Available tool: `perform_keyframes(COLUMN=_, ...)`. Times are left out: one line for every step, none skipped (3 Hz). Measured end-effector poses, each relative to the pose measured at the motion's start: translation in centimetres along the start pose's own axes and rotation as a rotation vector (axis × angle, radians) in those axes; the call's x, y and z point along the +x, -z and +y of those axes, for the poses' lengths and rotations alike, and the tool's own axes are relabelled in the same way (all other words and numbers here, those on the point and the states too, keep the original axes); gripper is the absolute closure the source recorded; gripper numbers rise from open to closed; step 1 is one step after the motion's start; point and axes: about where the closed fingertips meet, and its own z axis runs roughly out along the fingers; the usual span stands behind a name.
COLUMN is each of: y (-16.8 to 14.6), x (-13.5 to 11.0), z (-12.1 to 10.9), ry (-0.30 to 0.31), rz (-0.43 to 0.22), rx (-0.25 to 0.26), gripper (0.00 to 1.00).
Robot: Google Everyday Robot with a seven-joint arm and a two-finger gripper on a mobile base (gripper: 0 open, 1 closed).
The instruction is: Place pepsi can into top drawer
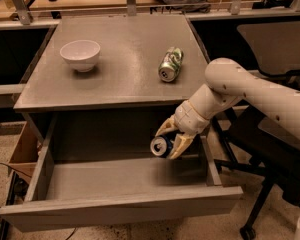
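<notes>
Inside the pulled-out top drawer (120, 210), open grey floor runs from the left wall toward the right rear corner, where the gripper (167, 143) hangs close to the right wall. Its two yellowish fingers clasp the pepsi can (161, 146), tipped on its side above the drawer floor. On the cabinet top (125, 84) sit a white bowl (80, 54) and, to its right, a toppled green-and-silver can (170, 64). An office chair (270, 179) stands alongside.

Top drawer (105, 179): open, floor free left of the gripper (171, 140). Gripper, clasping pepsi can (161, 146), fills its right rear corner below the tabletop (125, 59) edge.
</notes>
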Motion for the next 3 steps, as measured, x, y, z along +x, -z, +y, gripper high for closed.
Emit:
perform_keyframes(y=-0.07, x=0.06, z=0.11, ry=-0.005, rz=-0.007, rx=0.008, gripper=1.00)
perform_keyframes(y=-0.09, x=-0.30, z=0.31, ry=-0.008, rz=-0.008, rx=0.023, gripper=1.00)
perform_keyframes(y=-0.02, x=-0.66, z=0.61, ry=-0.012, rz=-0.012, rx=0.037, gripper=0.82)
